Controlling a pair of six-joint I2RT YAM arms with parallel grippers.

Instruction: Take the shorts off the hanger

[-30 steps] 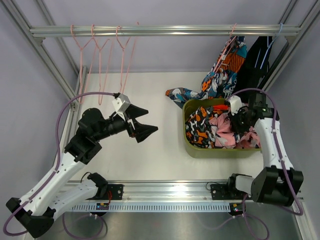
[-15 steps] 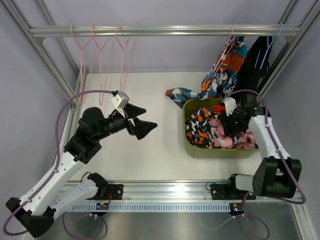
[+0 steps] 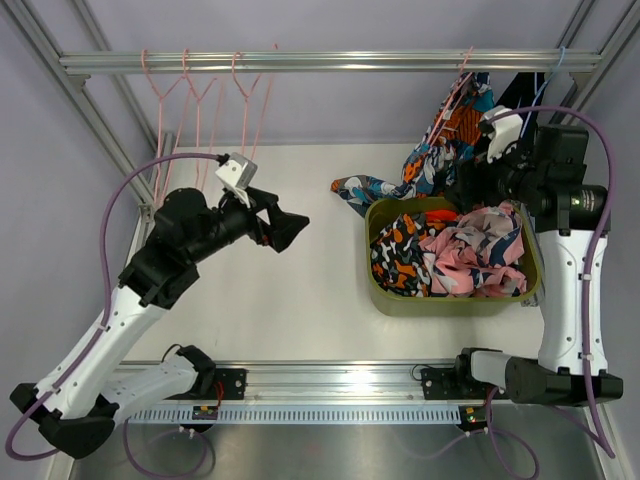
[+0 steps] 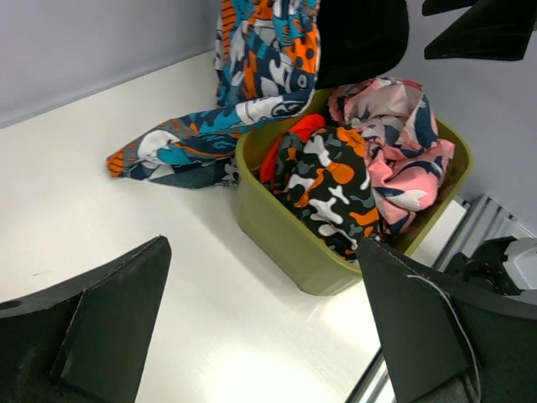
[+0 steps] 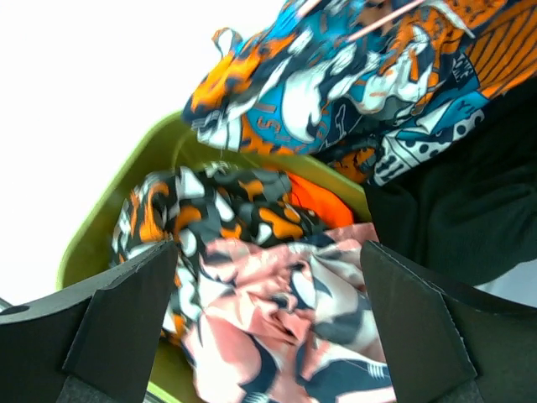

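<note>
Hanging above bin: teal-orange-navy print shorts (image 3: 440, 150) on a pink hanger (image 3: 463, 72), over the far-left corner of the green bin (image 3: 450, 305); one leg trailing down onto the table just behind and left of the bin, touching its far rim.
Hanging beside: black shorts (image 3: 510, 110) on a pale hanger (image 3: 548, 72), over the bin's far-right corner, pressed against the print pair.
Already in bin: pink printed shorts (image 3: 470, 255), camouflage shorts (image 3: 395, 255), plain orange shorts (image 5: 315, 197) beneath them.
Right gripper (image 5: 268, 248): jaws spread wide, nothing held; raised over the bin's far side, close to both hung pairs.
Left gripper (image 3: 285, 230): jaws spread wide, nothing held; well left of the bin.
Remaining, judged: two pairs to take off.
Risk, double grab: both pairs overlapping, so likely pinched together.
Risk, hanger: pulling downward could drag the hook off the rail (image 3: 330, 62), hanger dropping into the bin with the fabric.
Risk, trailing leg: could catch the rim and shift the bin, or land outside it.
</note>
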